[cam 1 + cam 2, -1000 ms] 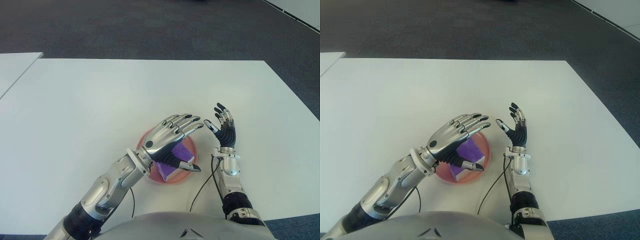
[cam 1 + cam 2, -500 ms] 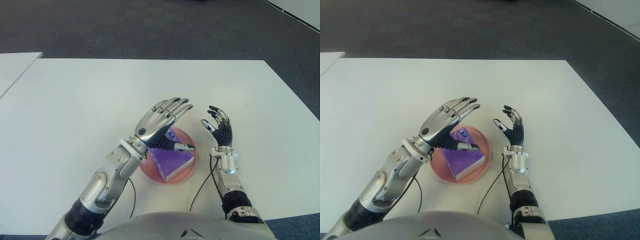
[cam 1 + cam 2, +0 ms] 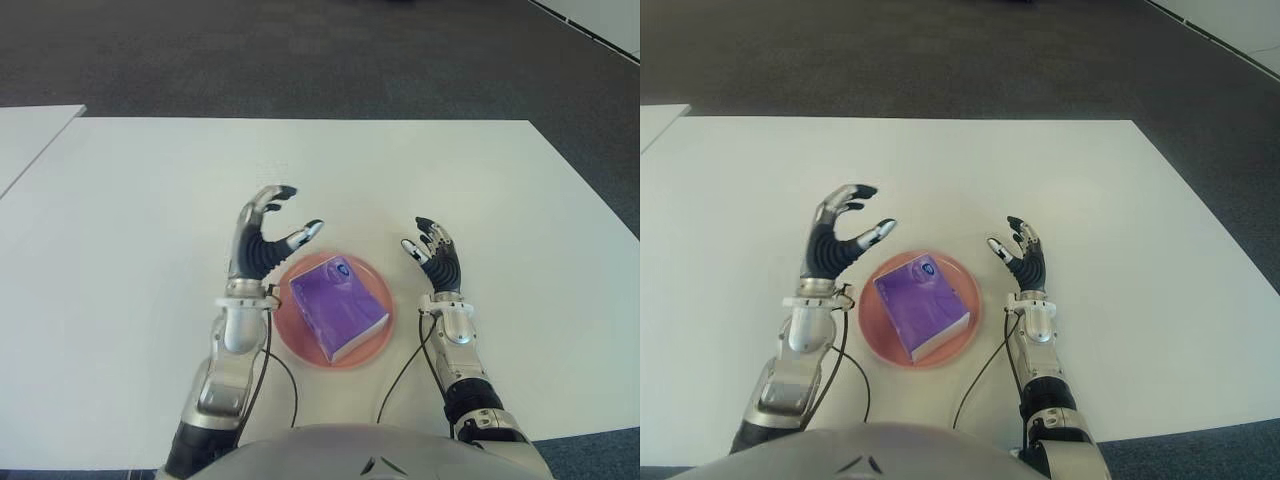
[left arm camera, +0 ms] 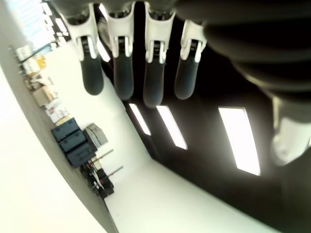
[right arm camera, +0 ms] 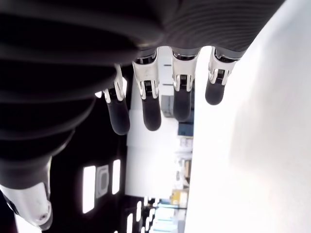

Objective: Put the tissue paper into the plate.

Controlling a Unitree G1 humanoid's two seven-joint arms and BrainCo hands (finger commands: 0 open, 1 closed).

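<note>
The tissue paper is seen lying in the plate on the bench, so placing is judged done. Both the left hand and right hand are held spread and empty beside it; only retreat is judged left.

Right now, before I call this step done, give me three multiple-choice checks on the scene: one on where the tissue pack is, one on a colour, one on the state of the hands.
1. Where is the tissue pack?
A. In the left hand
B. Lying in the plate
C. On the bare table, beyond the plate

2. What colour is the plate?
A. Pink
B. Blue
C. Green

3. How are the two hands?
A. Both closed on the pack
B. Only the right grips the plate
C. Both open, holding nothing

Key: 1 B, the purple pack lies inside the plate's rim. 2 A, a pink rim shows around the pack. 3 C, the left hand and right hand flank the plate with fingers spread.
</note>
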